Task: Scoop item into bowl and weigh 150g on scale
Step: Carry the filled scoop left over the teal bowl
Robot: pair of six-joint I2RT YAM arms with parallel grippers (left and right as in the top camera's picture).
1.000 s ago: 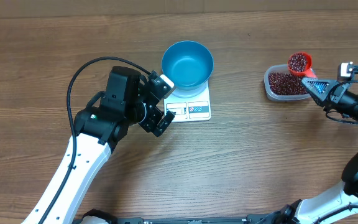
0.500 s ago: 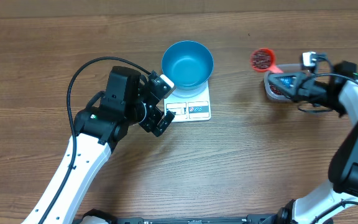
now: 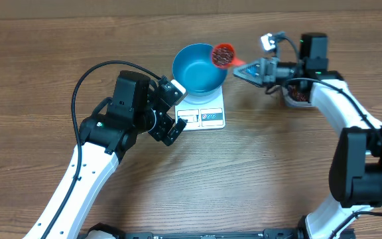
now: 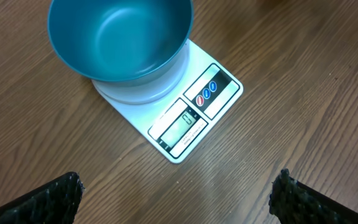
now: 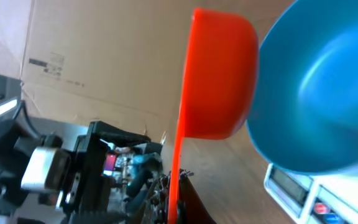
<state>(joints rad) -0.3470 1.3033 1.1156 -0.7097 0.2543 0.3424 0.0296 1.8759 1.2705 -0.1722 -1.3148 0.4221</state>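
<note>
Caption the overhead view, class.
Right hand holds red scoop of beans at rim of blue bowl on white scale.

A robotics lab is suggested by the wood-grain bench [image 3: 277, 166], a cardboard box [image 5: 104, 62] and cluttered electronic equipment [image 5: 73, 168].

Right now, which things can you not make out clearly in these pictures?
- Scale reading: in the left wrist view, the display digits are too faint and small.
- Beans in the orange scoop: the right wrist view shows only the scoop's underside.
- Clear tub: in the overhead view, mostly hidden by the right arm.
- Bowl: in the right wrist view, blurred and cut off by the right edge.
</note>
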